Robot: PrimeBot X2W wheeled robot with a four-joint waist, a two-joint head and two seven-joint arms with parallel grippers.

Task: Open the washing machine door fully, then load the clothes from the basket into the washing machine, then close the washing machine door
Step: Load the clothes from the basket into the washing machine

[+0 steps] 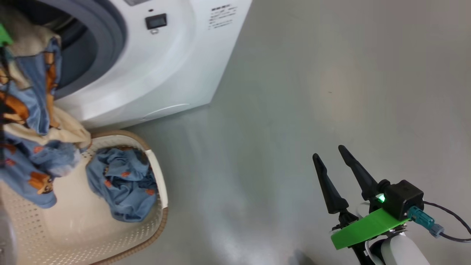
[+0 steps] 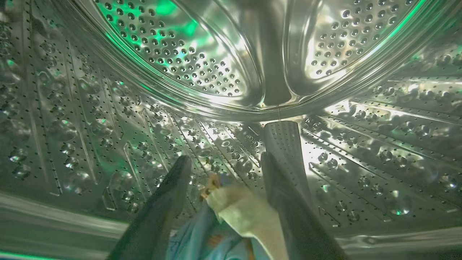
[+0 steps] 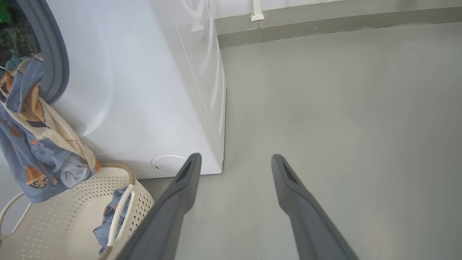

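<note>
Grey floor [image 1: 312,92], smooth and matt. At the near right the right gripper [image 1: 328,152] hovers over it, its dark tapered fingers spread wide and holding nothing.

Near left: the basket [image 1: 147,228], cream plastic with perforated walls and a brown woven-look rim. A crumpled garment [image 1: 123,184] lies inside by its right wall, soft blue cloth printed with small orange-brown figures.

Above the basket's far left a hanging garment [image 1: 33,158] trails out of the machine's mouth. It has the same print, with a cream band.

Behind: the washing machine [image 1: 158,70], a glossy white box with a grey rubber gasket [image 1: 110,40] ringing the opening.

Farthest in: the left gripper [image 2: 224,159] inside the steel drum [image 2: 202,72], which is dimpled, perforated and flecked with green light. Its fingers stand apart. Cream and blue cloth lies loose between them, unpinched.

Judgement: loading is under way, one piece only half in. The next move likely calls for tucking the dangling part past the gasket, then fetching the crumpled garment. Limp cloth may slide back out.
</note>
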